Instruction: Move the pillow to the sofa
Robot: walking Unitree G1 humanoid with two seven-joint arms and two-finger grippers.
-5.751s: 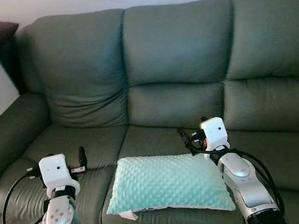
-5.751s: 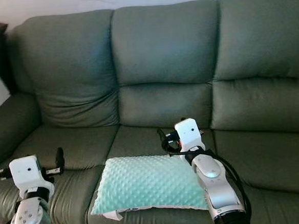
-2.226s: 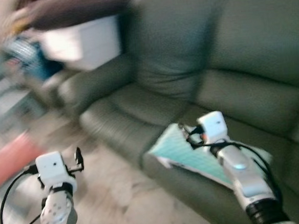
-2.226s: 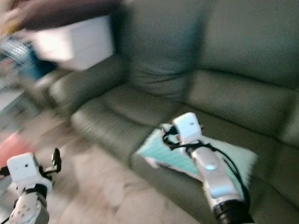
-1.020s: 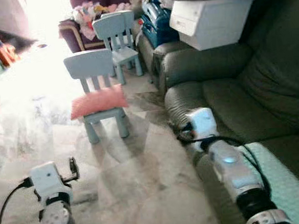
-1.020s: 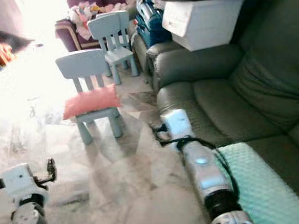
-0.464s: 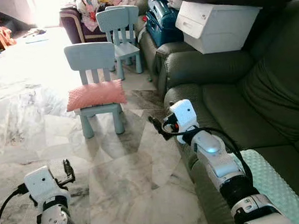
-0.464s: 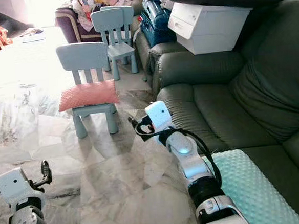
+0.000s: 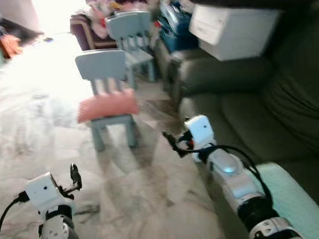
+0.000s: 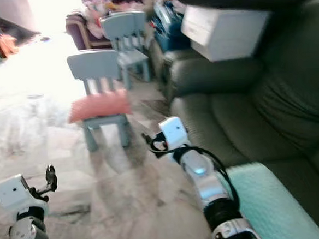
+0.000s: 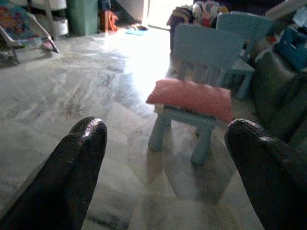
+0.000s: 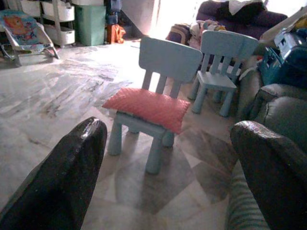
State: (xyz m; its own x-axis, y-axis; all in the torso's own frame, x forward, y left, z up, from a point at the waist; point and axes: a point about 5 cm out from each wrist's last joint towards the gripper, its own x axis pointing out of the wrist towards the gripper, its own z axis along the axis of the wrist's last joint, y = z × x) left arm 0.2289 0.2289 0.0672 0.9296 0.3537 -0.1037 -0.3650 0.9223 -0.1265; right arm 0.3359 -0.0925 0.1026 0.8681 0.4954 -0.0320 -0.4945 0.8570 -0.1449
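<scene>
In the head views, slightly blurred, a wide stretch of marbled floor (image 9: 33, 112) lies open to the robot's left and ahead, bounded on the right by the green sofa (image 9: 257, 107), whose arm and front edge run down the right side. A small pale-blue chair (image 9: 106, 85) stands on the floor ahead with the pink pillow (image 9: 107, 105) lying flat on its seat; a second blue chair (image 9: 132, 34) stands behind it, near a purple couch piled with clutter. A white drawer box (image 9: 232, 29) rests on the sofa's arm under a dark cushion, and a mint-green dotted pillow (image 9: 293, 197) lies on the sofa seat at lower right. The right gripper (image 9: 171, 142) hangs just off the sofa's front edge, pointing toward the chair and well short of it; the left gripper (image 9: 74, 176) is low over the floor, farther from the chair. In the left wrist view, the two black fingers (image 11: 72, 177) stand wide apart with nothing between them, framing the chair and the pink pillow across bare floor; a green bin (image 11: 84, 17) stands by the far wall. In the right wrist view, the fingers (image 12: 67, 182) are likewise spread wide and empty; the pink pillow sits on the chair straight ahead, floor between, the sofa's edge beside one finger, and a baby bouncer (image 12: 21, 31) stands off at the far side.
</scene>
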